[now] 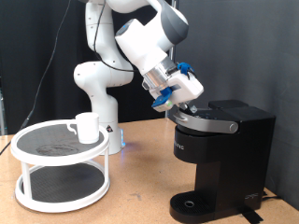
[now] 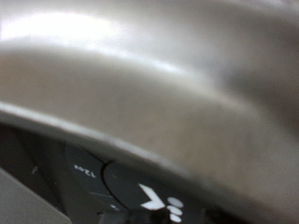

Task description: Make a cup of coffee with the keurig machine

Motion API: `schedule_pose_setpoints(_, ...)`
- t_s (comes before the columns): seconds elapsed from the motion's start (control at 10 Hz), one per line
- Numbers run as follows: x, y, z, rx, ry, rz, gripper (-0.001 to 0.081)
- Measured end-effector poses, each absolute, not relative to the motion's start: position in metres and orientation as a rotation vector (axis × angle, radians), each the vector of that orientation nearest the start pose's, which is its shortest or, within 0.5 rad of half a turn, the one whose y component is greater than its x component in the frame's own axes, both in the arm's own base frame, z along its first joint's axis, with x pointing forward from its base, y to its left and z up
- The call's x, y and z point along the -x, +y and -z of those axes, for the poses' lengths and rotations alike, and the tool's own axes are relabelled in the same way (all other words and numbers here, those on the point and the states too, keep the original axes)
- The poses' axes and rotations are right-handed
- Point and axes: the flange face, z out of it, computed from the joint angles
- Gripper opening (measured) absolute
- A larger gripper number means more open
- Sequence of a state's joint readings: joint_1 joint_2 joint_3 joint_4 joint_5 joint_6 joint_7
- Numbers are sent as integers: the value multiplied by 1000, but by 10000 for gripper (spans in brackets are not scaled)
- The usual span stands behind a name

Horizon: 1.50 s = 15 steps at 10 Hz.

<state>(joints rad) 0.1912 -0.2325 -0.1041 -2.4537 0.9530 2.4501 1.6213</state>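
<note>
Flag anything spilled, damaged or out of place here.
Nothing stands out. The cup sits upright on the white rack's top shelf, the keurig stands square, and the claw is at its lid. No spills visible.

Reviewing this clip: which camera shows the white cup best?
The exterior view. There the cup stands on the top tier of the white round rack, at that view's left, apart from the keurig machine, where the gripper is down at the lid. The wrist view shows a blurred silver-grey surface and a dark panel with white markings; no cup.

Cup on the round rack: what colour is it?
Plain white; the cup shows best in the exterior view.
</note>
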Motion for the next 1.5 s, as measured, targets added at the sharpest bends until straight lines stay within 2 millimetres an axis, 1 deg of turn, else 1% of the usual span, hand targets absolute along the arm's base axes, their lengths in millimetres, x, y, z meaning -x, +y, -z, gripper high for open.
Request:
schedule_pose_setpoints(0.3,-469,42,-408,1085,2225,-525,0)
schedule_pose_setpoints(0.6,-466,53,-410,1007,2206,-611,0)
schedule_pose_setpoints(0.8,-466,58,-412,987,2211,-632,0)
schedule_pose_setpoints(1.0,-465,61,-412,987,2220,-641,0)
schedule_pose_setpoints(1.1,-463,63,-412,1028,2255,-670,0)
schedule_pose_setpoints(1.2,-462,66,-416,1065,2318,-724,0)
schedule_pose_setpoints(1.4,-461,68,-434,1079,2313,-796,0)
schedule_pose_setpoints(1.5,-461,66,-443,1079,2298,-798,0)
